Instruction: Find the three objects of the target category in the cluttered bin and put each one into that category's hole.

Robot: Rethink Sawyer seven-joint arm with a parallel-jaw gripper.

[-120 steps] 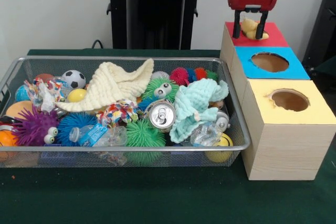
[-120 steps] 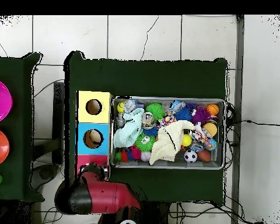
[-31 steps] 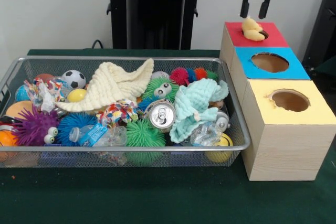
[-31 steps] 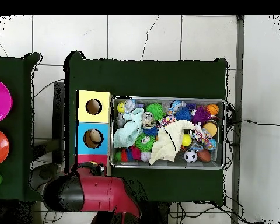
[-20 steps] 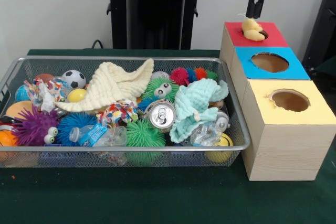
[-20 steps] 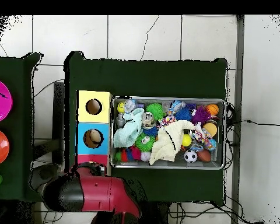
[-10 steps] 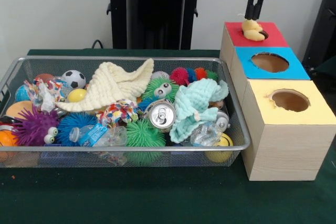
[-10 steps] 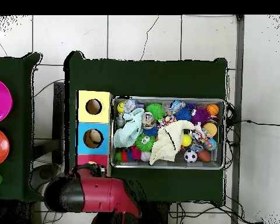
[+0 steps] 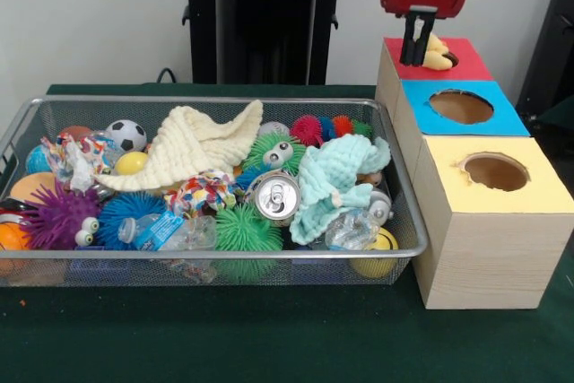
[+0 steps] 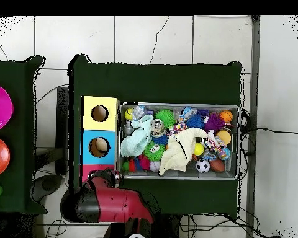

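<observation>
Bin (image 9: pixel 215 262) and hole boxes (image 9: pixel 489 221) occupy green table (image 9: pixel 269 338).

The gripper (image 9: pixel 417 51), fingers pressed together, is touching a yellow plush toy (image 9: pixel 437 54) sitting at the red box's hole (image 9: pixel 448 58). The wire bin (image 9: pixel 405 187) of clutter is resting on the green worktop (image 9: pixel 269 338).
</observation>
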